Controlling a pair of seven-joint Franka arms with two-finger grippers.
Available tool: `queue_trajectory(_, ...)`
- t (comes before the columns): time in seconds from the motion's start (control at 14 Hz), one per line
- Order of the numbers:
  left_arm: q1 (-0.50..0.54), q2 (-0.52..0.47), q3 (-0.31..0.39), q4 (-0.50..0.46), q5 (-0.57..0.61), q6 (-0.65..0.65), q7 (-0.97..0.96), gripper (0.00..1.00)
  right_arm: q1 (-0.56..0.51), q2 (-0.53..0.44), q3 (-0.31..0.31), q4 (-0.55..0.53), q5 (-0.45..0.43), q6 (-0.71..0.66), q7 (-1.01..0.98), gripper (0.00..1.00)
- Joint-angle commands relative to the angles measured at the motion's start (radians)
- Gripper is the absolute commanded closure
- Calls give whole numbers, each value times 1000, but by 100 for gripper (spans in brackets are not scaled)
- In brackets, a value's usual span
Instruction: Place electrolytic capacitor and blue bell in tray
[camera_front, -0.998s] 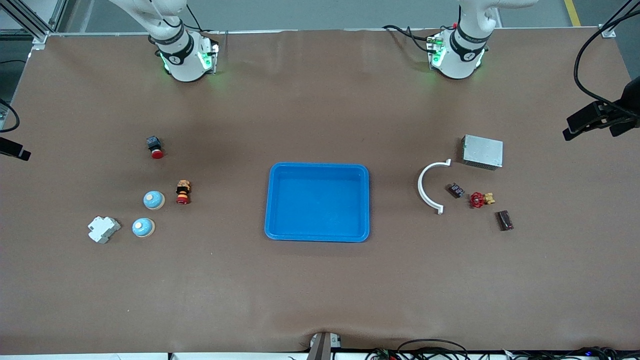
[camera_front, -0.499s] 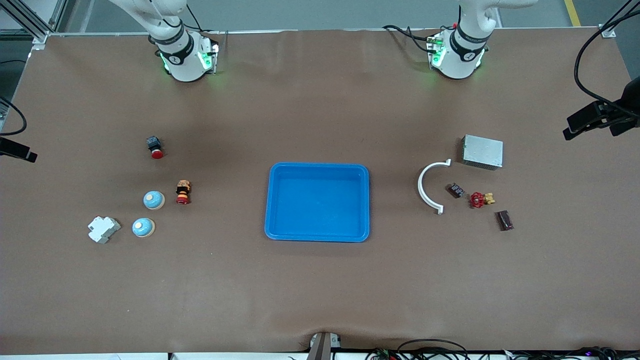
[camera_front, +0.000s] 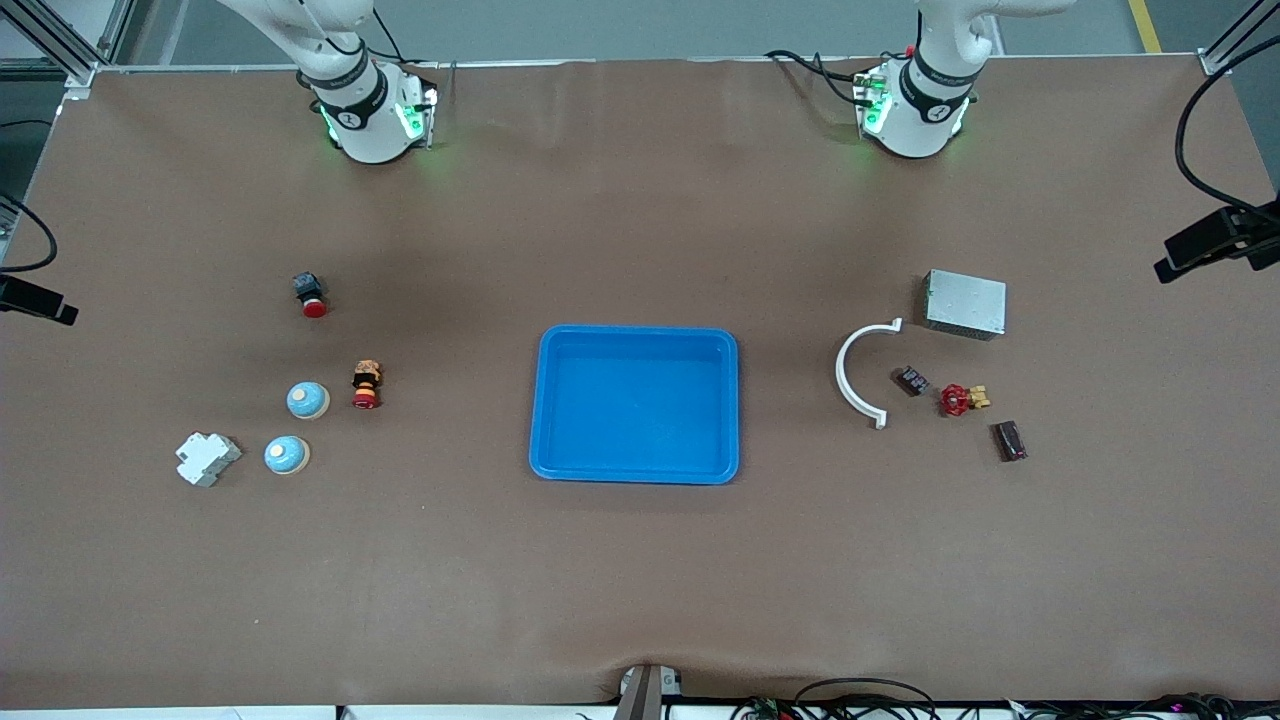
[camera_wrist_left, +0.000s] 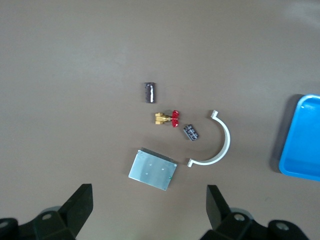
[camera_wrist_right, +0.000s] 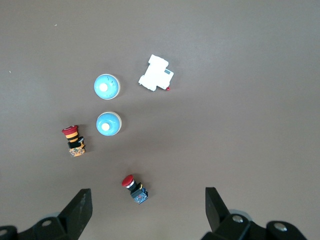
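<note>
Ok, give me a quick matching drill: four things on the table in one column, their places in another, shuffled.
Things:
1. tray
2. grey metal box
3. white breaker
4. white curved clip

Places:
A. nearest the right arm's end of the table
B. middle of the table
C. between the tray and the red valve
D. beside the clip, farther from the front camera

Pairs: 1-B, 2-D, 3-A, 4-C

Empty blue tray (camera_front: 635, 472) mid-table; two blue bells (camera_front: 308, 400) and capacitor (camera_front: 1009, 440) lie outside

Brown table (camera_front: 640, 600) under even light, grey floor around.
</note>
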Motion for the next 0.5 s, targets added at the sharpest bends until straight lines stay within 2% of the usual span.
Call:
queue_trajectory(0.0,33,29,22,4,11,1,22,0,17,-20,13,0,8,-3,6,0)
queue_trajectory(0.21,74,90,22,2,17,19,23,0,113,-35,15,73,-2,-47,113,0)
queue_trajectory(0.43,99,145,24,2,17,71,22,0,173,-34,15,141,-4,-127,126,0)
